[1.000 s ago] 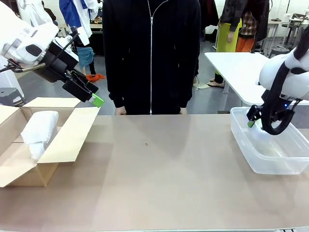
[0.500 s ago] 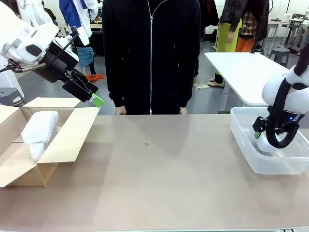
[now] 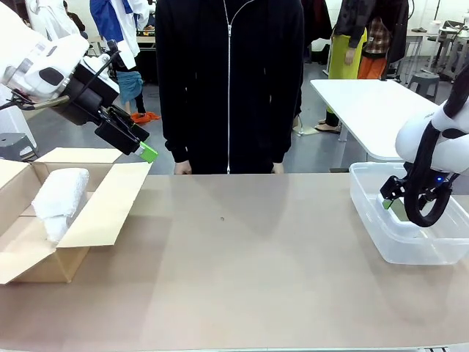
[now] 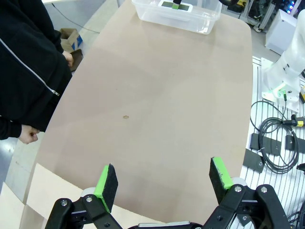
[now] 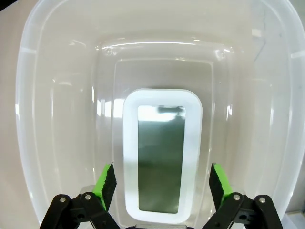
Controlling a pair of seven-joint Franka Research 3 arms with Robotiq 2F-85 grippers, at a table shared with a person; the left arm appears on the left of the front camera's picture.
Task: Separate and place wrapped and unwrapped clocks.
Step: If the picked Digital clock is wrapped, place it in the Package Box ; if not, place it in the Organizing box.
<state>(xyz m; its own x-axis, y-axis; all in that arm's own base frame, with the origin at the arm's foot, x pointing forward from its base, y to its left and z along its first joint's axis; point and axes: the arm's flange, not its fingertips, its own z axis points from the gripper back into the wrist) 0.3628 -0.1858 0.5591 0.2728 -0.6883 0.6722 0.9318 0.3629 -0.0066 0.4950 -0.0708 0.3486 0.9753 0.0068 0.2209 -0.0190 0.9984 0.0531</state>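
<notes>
Table: you have a smooth, matte tan tabletop [image 3: 249, 264] with one small dark speck [image 3: 222, 218] near its middle.
Room: beyond the far edge you see a person in a black zip jacket [image 3: 229, 81], a grey floor and a white table [image 3: 363, 106] at far right.
Box: your open cardboard box [image 3: 95, 209] sits at the left, flaps folded out, plain brown and creased.
Wrapped clock: a white, padded, oblong bundle [image 3: 57, 194] lies inside that box.
Bin: a clear plastic bin [image 3: 381, 227] with rounded corners and glossy walls stands at the right.
Bare clock: the white rounded-rectangular clock [image 5: 162, 152] lies flat on the bin floor, grey screen up.
Left gripper [image 4: 162, 179]: jaws spread wide, empty, above the box's far flap.
Right gripper [image 5: 162, 183]: jaws spread, either side of the clock, not touching it.
</notes>
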